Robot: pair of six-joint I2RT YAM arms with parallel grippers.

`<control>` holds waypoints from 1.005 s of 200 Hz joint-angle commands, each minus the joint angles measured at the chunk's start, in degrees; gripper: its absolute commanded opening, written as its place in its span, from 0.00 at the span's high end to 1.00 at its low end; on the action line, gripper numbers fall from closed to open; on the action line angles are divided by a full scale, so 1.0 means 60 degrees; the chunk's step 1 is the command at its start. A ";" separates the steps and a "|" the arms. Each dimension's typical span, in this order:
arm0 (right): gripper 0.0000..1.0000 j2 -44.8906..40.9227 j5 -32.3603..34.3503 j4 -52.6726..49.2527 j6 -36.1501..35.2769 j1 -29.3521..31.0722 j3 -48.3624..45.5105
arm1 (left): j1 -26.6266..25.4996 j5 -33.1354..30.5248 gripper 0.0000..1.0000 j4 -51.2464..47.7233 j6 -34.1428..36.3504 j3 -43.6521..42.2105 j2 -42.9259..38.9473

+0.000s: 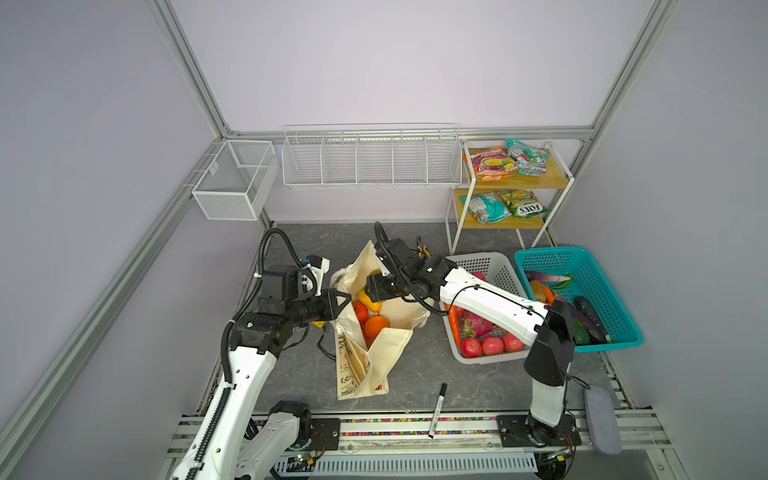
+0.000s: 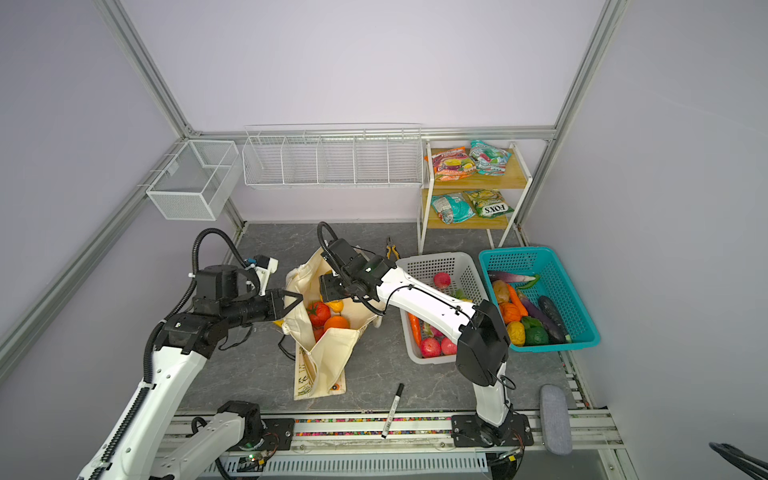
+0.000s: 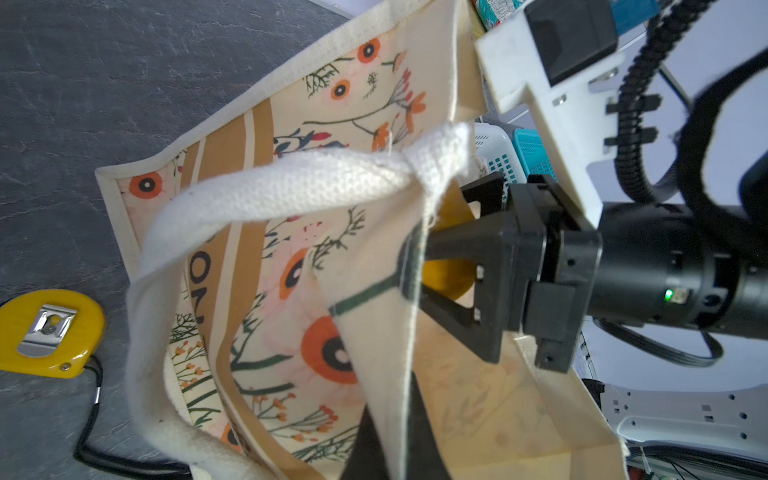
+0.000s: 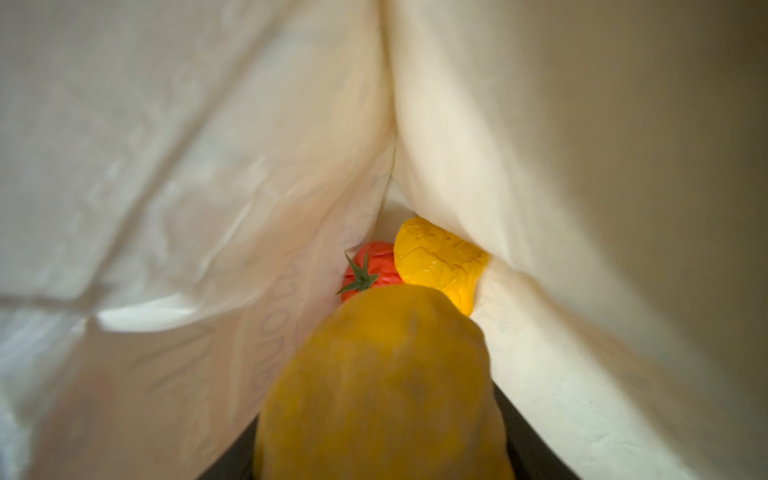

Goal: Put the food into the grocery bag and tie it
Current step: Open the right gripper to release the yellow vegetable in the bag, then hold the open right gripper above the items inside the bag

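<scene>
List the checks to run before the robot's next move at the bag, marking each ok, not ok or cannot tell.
1. Bag mouth open: ok; tomato and orange show inside.
2. Left gripper shut on the bag's rim: ok.
3. Right gripper inside the mouth: ok.
4. Pear at the right gripper, fabric all round it: ok.
5. Pear gripped or loose: cannot tell.
6. Handle tied: not ok; it hangs loose.
</scene>
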 commanded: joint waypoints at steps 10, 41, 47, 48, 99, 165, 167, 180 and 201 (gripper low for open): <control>0.36 0.0086 -0.0850 0.0214 -0.0336 0.0175 0.0066 | 0.0043 0.0339 1.00 0.0392 -0.0033 0.0252 0.0029; 0.35 0.0196 -0.1395 0.0448 -0.0269 0.0204 -0.0244 | 0.0043 0.0393 1.00 0.0407 -0.0050 0.0355 -0.0002; 0.35 0.0205 -0.1519 0.0532 -0.0250 0.0224 -0.0346 | 0.0043 0.0397 1.00 0.0408 -0.0051 0.0366 -0.0016; 0.35 0.0205 -0.1535 0.0549 -0.0257 0.0229 -0.0369 | 0.0043 0.0397 1.00 0.0407 -0.0062 0.0368 -0.0017; 0.34 0.0386 -0.2065 0.0930 -0.0261 0.0233 -0.0982 | 0.0043 0.0339 1.00 0.0494 -0.0230 0.0268 -0.0162; 0.30 0.0781 -0.1756 0.1041 -0.0205 0.0274 -0.1381 | 0.0056 0.0121 1.00 0.0379 -0.0257 0.0202 -0.0321; 0.30 0.0807 -0.1734 0.1044 -0.0205 0.0265 -0.1385 | 0.0046 0.0112 1.00 0.0371 -0.0254 0.0196 -0.0324; 0.29 0.0930 -0.1711 0.0978 -0.0172 0.0303 -0.1402 | 0.0055 0.0075 1.00 0.0337 -0.0256 0.0151 -0.0353; 0.26 0.0967 -0.1618 0.1012 -0.0174 0.0382 -0.1474 | 0.0058 0.0064 1.00 0.0319 -0.0265 0.0136 -0.0384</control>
